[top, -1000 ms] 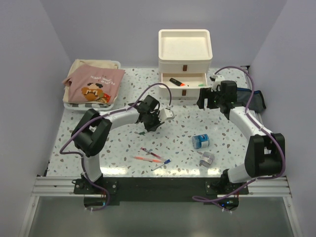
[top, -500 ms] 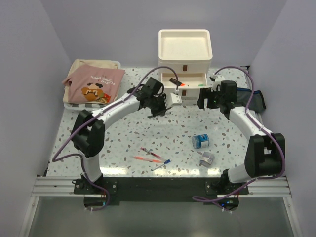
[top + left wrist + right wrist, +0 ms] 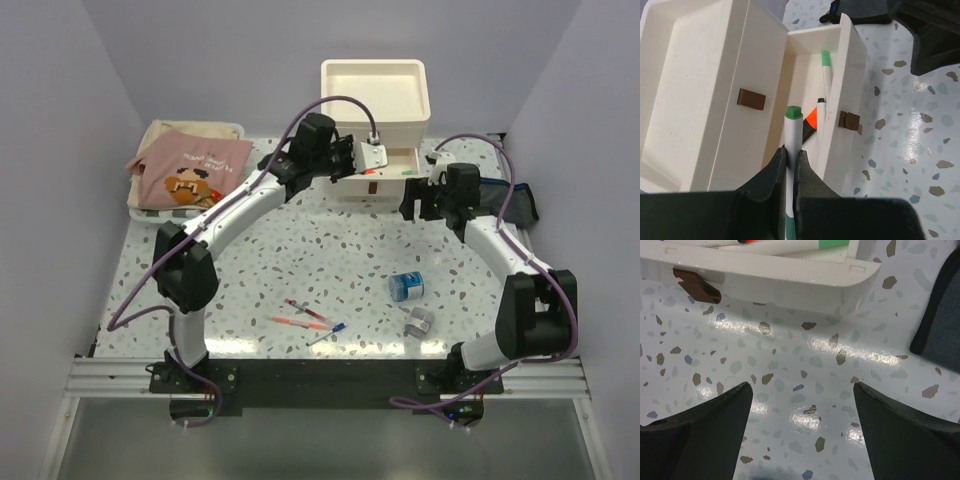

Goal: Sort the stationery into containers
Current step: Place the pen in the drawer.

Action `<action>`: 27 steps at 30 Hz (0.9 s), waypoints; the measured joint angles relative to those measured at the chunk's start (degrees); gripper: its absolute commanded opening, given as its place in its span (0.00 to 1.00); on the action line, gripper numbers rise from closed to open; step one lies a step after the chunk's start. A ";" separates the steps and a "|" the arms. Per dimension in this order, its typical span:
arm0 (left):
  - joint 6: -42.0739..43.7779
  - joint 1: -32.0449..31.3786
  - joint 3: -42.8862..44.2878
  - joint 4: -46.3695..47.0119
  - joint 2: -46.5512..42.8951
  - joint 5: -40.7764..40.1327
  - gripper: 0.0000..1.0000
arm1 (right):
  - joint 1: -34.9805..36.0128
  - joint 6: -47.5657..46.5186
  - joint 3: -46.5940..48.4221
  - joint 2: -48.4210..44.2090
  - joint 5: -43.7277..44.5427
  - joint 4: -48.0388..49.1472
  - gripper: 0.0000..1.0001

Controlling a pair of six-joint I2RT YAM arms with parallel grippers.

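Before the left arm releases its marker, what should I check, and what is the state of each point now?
1. Left gripper shut on the marker: ok.
2. Drawer open: ok.
3. Marker tip over the drawer opening: cannot tell, it is near the back edge.
4. Room in the drawer beside the orange marker: ok.
5. Right gripper outside the drawer: ok, open above the table.

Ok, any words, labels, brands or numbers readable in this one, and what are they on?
Nothing reads clearly.
On the pink cloth: a line of print above the pixel figure, too blurred to read.
On the blue roll: too small to tell any print.
On the green-capped marker in the left claw: no print shows.
On the drawer unit: none.
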 measured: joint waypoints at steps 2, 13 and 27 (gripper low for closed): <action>1.42 -0.07 0.22 2.51 1.99 -1.36 0.01 | 0.02 0.00 0.00 0.00 0.00 0.00 0.86; 6.49 -0.35 0.48 14.03 10.62 -8.15 0.48 | -0.13 0.00 0.00 0.00 0.02 -0.02 0.86; 1.07 -1.57 -13.86 22.88 -6.80 -20.90 0.73 | 1.51 -11.17 0.90 -0.11 -12.85 -3.52 0.79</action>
